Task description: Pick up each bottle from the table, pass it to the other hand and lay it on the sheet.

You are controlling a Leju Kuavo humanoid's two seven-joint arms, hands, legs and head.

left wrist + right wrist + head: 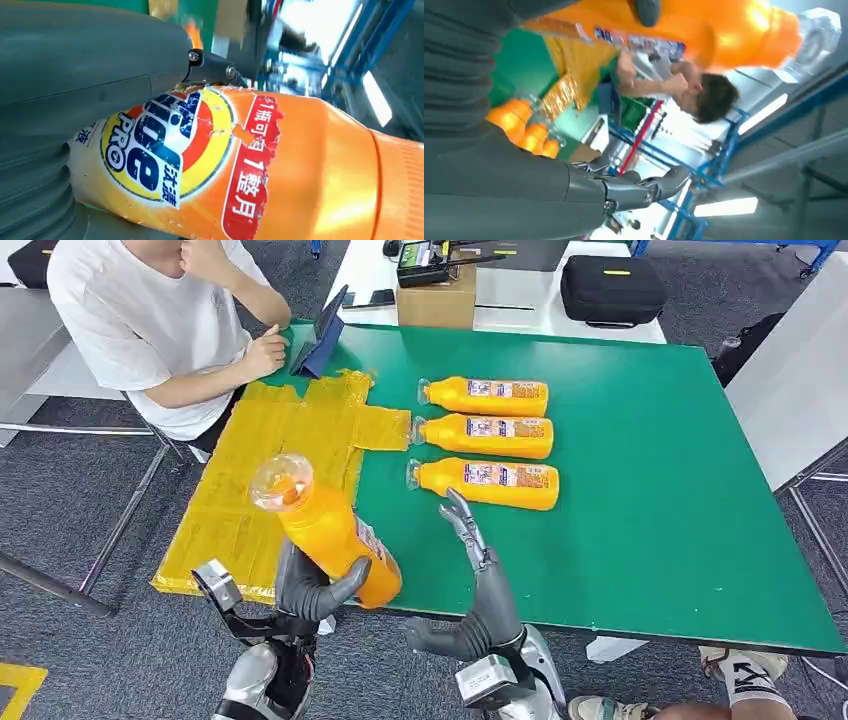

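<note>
— At the table's [650, 540] near left corner, what is noted?
— Left hand [305, 590] grasps an orange bottle [325, 530] by its base, lifted off the table and tilted, clear cap [281, 483] leaning over the yellow sheet [260, 460]. The sheet lies on the table's left end; a person [150, 320] sits at its far side.
— And to the right of the held bottle?
— Right hand [480, 585] is released, fingers extended upward, grasping nothing, just beside the bottle. Beyond it, three bottles [485, 435] lie side by side on the table, caps pointing toward the sheet.
</note>
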